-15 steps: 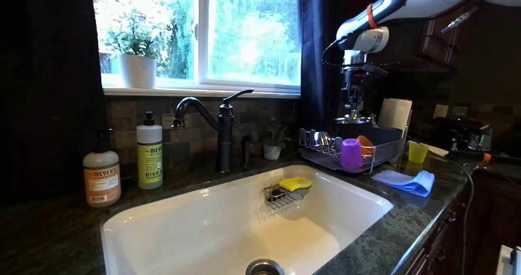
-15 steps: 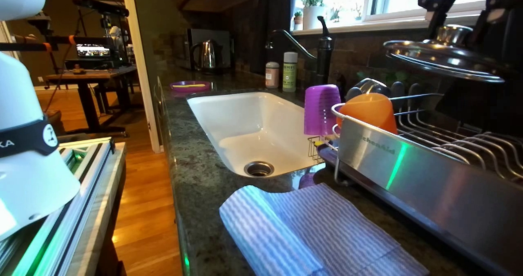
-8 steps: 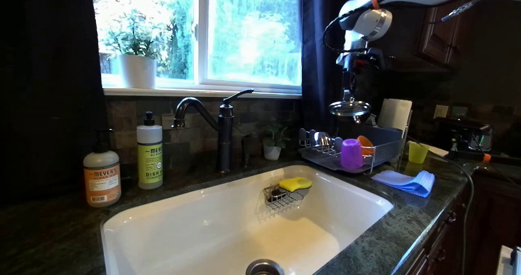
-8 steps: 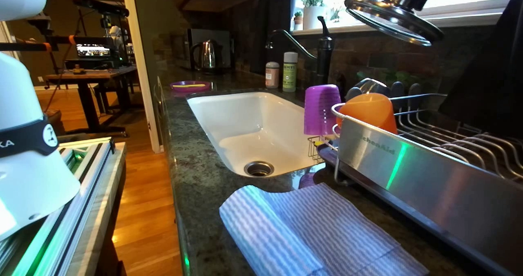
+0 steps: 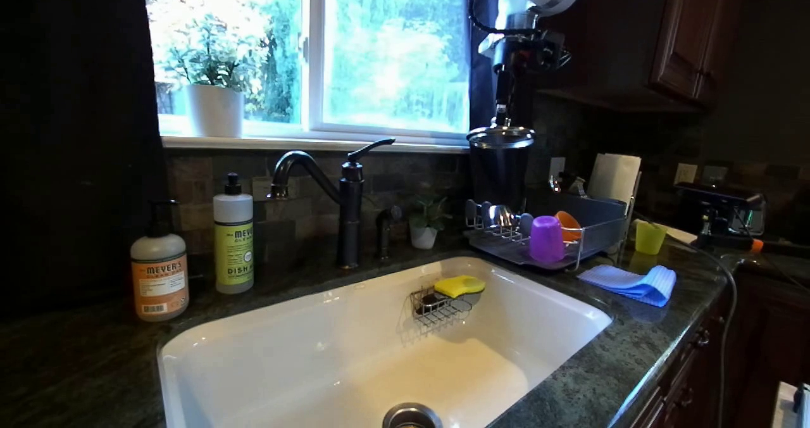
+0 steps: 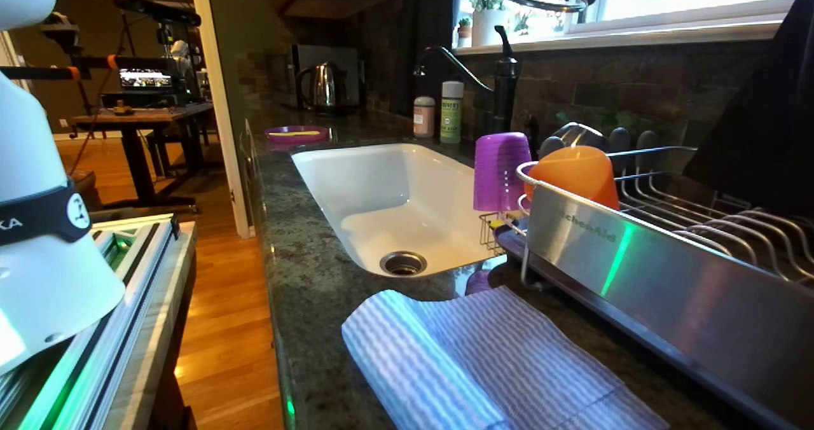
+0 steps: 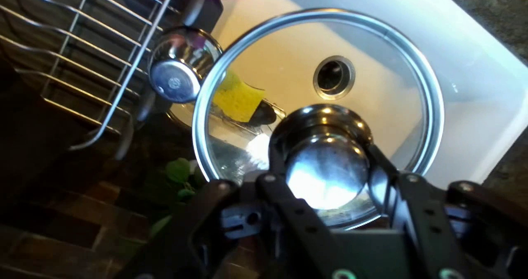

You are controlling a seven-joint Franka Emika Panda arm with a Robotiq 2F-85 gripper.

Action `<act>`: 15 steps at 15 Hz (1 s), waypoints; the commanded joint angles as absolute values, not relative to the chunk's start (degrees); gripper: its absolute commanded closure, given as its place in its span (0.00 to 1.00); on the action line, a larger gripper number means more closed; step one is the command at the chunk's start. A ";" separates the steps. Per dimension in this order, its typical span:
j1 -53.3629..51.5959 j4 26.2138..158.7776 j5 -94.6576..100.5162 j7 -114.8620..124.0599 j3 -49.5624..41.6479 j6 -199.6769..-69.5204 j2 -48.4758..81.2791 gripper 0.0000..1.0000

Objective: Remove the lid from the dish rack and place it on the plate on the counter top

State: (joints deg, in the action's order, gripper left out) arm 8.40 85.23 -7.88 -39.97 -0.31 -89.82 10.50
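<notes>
The lid is glass with a metal rim and a shiny knob. It shows high beside the window in an exterior view (image 5: 501, 139), partly cut off at the top edge in an exterior view (image 6: 540, 0), and large in the wrist view (image 7: 326, 167). My gripper (image 7: 324, 157) is shut around its knob and holds it in the air; the gripper also shows in an exterior view (image 5: 502, 113). The dish rack (image 6: 642, 252) stands below it on the dark counter top (image 6: 311, 245). A purple plate (image 6: 276, 138) with something yellow on it lies past the sink.
The white sink (image 5: 285, 352) lies between rack and plate. The tall dark faucet (image 5: 350, 219) and two soap bottles (image 5: 233, 244) (image 5: 158, 282) stand behind it. A purple cup (image 6: 501, 172) and orange cup (image 6: 575, 175) are in the rack. A striped cloth (image 6: 483, 353) lies in front.
My gripper has lifted the lid up from the rack and carried it toward the sink and window. The lid was tilted half a second ago and looks more level now.
</notes>
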 commanded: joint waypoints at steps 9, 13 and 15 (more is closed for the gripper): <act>3.26 82.98 -3.88 -42.01 1.81 -91.01 9.48 0.76; -2.64 75.18 2.08 -41.88 5.91 -89.28 9.66 0.76; -5.90 70.53 4.52 -42.81 8.27 -88.75 10.03 0.76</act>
